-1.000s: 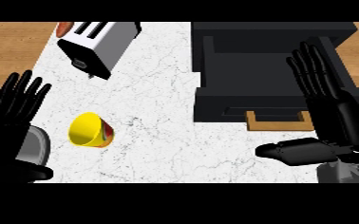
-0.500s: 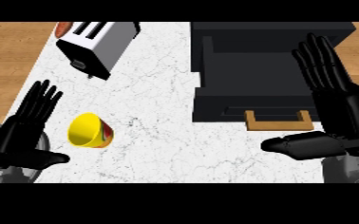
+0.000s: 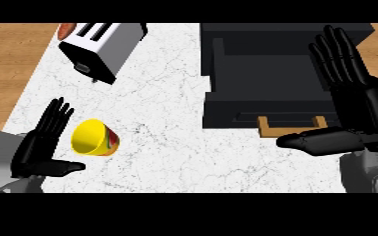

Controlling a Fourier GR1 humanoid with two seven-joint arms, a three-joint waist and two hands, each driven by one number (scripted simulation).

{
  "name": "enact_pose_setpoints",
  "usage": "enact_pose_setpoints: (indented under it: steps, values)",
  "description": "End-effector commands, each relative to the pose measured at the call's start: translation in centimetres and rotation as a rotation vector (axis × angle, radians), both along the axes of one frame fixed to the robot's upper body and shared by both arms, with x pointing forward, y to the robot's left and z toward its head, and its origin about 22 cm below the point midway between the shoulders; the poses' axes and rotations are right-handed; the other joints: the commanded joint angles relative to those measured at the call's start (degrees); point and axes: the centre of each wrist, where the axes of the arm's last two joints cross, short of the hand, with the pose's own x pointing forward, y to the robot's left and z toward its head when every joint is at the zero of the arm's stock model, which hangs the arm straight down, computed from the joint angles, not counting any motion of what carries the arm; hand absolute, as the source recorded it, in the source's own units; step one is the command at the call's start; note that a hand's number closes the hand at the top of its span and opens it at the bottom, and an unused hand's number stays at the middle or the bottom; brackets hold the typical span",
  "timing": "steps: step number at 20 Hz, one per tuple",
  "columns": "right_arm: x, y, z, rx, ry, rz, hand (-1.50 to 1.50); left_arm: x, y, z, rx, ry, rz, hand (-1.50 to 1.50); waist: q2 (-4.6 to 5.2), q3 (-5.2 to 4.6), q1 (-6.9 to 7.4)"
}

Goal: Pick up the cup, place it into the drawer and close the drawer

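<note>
A yellow cup [image 3: 94, 138] stands upright on the white marble counter [image 3: 162, 110], its mouth facing up. My left hand [image 3: 40, 145] is open just left of the cup, fingers straight, thumb pointing right below it, not touching. The black drawer unit [image 3: 266, 75] stands at the right with its drawer pulled open; a wooden handle [image 3: 289, 126] shows at its front. My right hand [image 3: 343, 100] is open at the right edge, fingers up over the drawer's right side, thumb stretched left under the handle.
A silver toaster [image 3: 100, 47] sits tilted at the back left, with a red object [image 3: 66, 29] behind it. Wooden flooring [image 3: 18, 65] borders the counter on the left.
My left hand has moved right and toward the cup, now close beside it. The right hand shifted slightly right and up. The cup has not moved.
</note>
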Motion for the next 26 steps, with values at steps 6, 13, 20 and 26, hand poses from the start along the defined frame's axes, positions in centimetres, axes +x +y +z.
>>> enact_pose_setpoints:
  steps: [6, 13, 20, 26]
  values:
    - [0.5, 1.2, 1.1, 0.017, -0.012, -0.003, -1.5, -0.2, -0.6, -6.1, 0.024, 0.049, 0.004, -1.5, 0.21, -0.1, -0.74]
    - [-1.4, 0.0, 0.5, 0.002, -0.021, -0.006, -1.5, -1.5, 0.2, -7.4, 0.029, -0.003, 0.038, -1.5, 0.25, -0.14, -1.01]
    - [-0.7, -0.2, 1.9, -0.002, -0.014, 0.019, -1.5, -0.1, -0.7, -7.2, 0.011, -0.034, 0.021, -1.5, 0.37, -0.2, -1.27]
    - [-1.1, -0.5, 1.6, -0.018, -0.022, 0.002, -1.5, -0.1, -0.7, -7.2, -0.003, -0.047, 0.014, -1.5, 0.48, -0.26, -1.71]
